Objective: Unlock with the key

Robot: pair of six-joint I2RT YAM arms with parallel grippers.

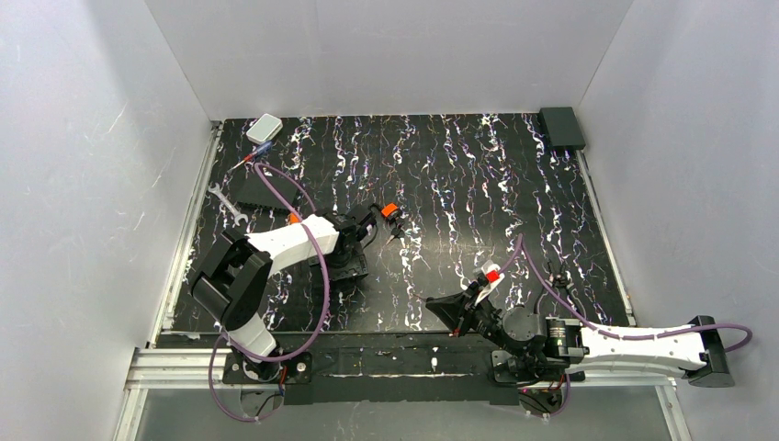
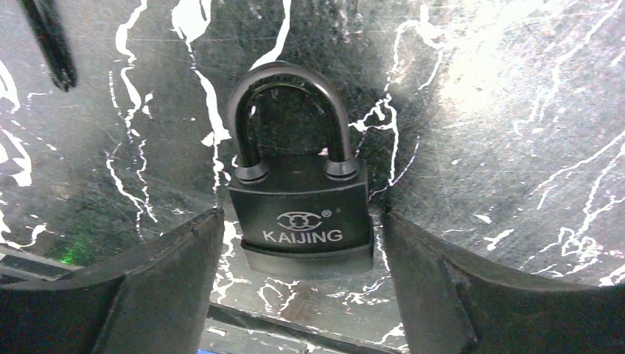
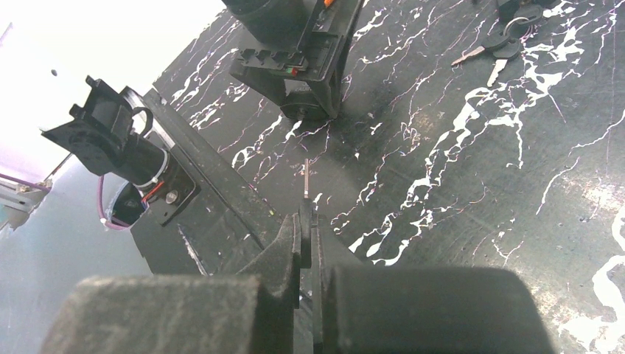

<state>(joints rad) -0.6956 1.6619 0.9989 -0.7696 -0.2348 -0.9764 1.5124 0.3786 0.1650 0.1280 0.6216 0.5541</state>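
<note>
The dark padlock [image 2: 298,214], marked KAIJING, lies flat on the marbled black table with its shackle closed and pointing away. My left gripper [image 2: 298,276] is open; its fingers [image 2: 177,258] stand on either side of the lock body with small gaps. In the top view the left gripper [image 1: 372,227] is mid-table and hides the lock. My right gripper [image 3: 306,221] is shut on the key [image 3: 305,177]: the black head is pinched between the pads and the thin blade sticks out towards the left arm. The right gripper [image 1: 457,322] hovers near the front edge.
A stubby orange-and-black cylinder [image 1: 389,210] lies just beyond the left gripper. Spare keys [image 1: 558,274] lie beside the cylinder, also in the right wrist view [image 3: 490,50]. A wrench [image 1: 225,202], a screwdriver [image 1: 255,154], a white box [image 1: 264,127] and a black box [image 1: 561,127] sit at the back.
</note>
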